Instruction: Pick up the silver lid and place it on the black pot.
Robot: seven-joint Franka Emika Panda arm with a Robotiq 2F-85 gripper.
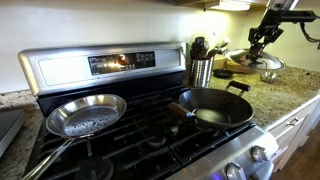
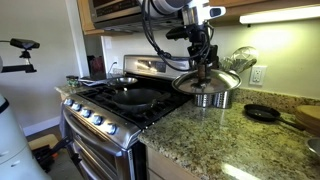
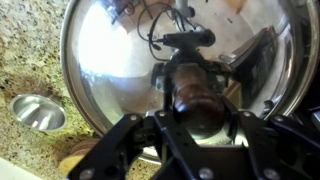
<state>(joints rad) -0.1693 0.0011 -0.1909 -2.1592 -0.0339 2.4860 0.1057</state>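
My gripper [image 3: 200,112] is shut on the dark knob of the silver lid [image 3: 110,60], which fills the wrist view. In both exterior views the gripper [image 1: 263,42] [image 2: 205,58] holds the lid [image 1: 270,66] [image 2: 205,82] well above the granite counter, beside the stove. The black pot [image 1: 215,107] [image 2: 135,97] sits on a stove burner nearest the counter, its handle towards the shiny pan. The lid is well apart from it.
A shiny silver frying pan [image 1: 88,113] sits on the far burner. A metal utensil holder [image 1: 201,68] [image 2: 213,98] stands between stove and lid. A small metal bowl [image 3: 37,112] and a small black pan [image 2: 262,113] lie on the counter.
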